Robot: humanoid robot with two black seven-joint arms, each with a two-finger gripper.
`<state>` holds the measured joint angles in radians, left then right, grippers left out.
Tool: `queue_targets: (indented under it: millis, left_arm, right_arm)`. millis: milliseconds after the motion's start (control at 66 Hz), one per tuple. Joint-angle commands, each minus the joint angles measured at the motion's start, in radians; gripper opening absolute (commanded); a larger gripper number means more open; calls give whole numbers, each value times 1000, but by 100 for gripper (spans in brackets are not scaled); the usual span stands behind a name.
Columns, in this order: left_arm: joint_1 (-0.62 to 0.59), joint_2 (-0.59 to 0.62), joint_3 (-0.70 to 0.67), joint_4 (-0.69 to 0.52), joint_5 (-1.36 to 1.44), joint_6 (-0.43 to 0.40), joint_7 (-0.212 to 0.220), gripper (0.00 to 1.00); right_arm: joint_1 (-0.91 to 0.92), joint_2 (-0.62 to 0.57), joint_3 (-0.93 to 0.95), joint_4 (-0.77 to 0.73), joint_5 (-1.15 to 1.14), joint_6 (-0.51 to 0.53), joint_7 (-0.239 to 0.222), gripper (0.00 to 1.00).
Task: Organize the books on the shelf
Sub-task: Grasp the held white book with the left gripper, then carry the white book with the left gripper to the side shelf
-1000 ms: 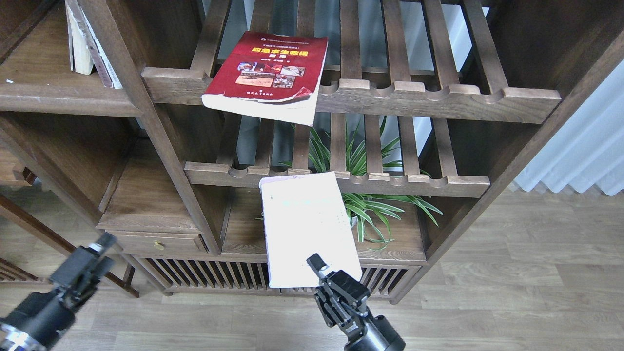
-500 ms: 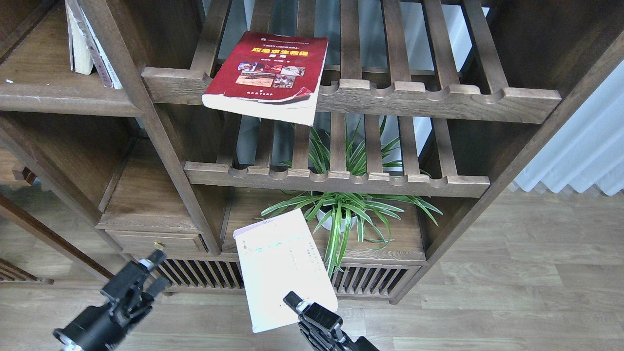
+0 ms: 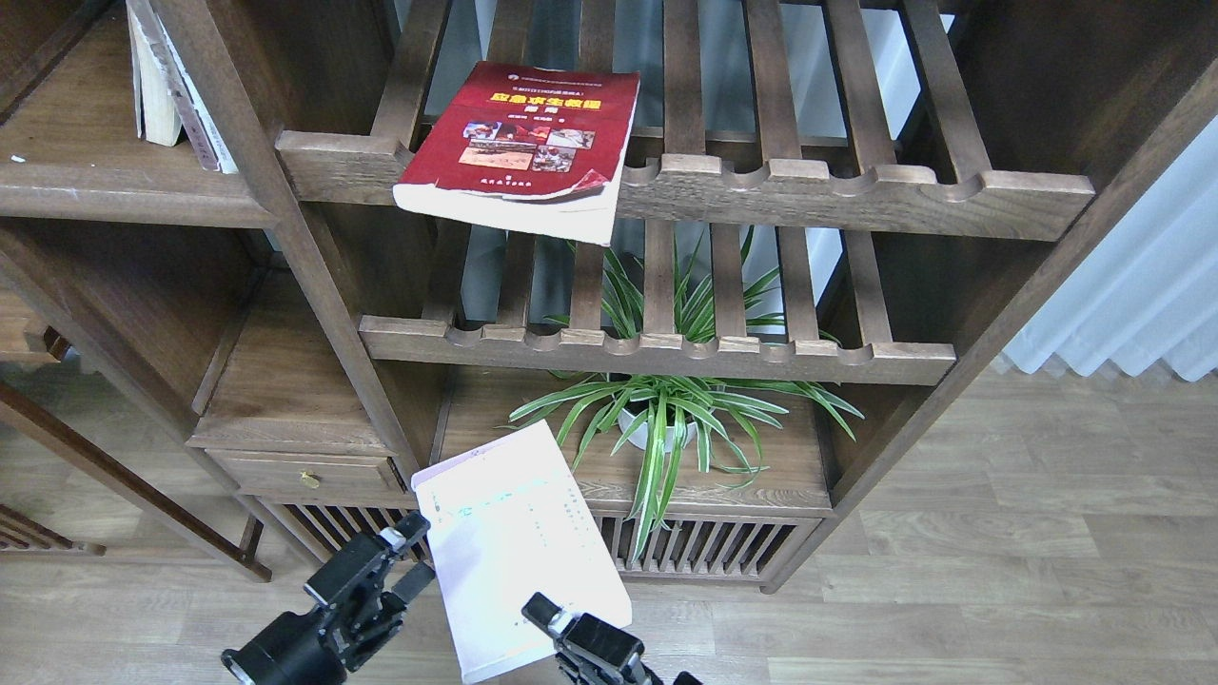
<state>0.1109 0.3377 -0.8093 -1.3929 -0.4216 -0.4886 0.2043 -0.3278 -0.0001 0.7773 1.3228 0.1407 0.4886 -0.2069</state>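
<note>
Home room: wooden bookcase (image 3: 314, 285), potted plant (image 3: 666, 419), curtain (image 3: 1142, 285)

The wood-plank floor (image 3: 999, 571) carries the dark wooden bookcase (image 3: 314, 247), standing from nine to two o'clock.

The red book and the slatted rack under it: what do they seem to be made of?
The red book looks like a paperback: glossy printed card cover, soft curling lower corner, pale paper page edge. The slatted rack looks like solid dark-stained wood with a matte finish; grain shows along its scalloped front rail.
</note>
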Motion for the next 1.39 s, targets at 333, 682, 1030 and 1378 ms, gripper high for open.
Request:
queue_targets:
  millis: [333,682,1030,1378]
  left_arm:
    - [-13,-26,41,-3,1,0,4,43]
    - [-16,-23,30,-6,0,0,1,10]
    - [-10,6,-56,-21,-3,0,4,9]
    - [32,334,-240,-64,-11,0,-8,8]
  right_arm:
    - [0,0,-19,1,-3,0,-5,8]
    - [0,0,-15,-1,-3,0,-2,24]
    - [0,0,-15,9,-32,0,-2,87]
    - [4,0,40,15,-33,0,3,94]
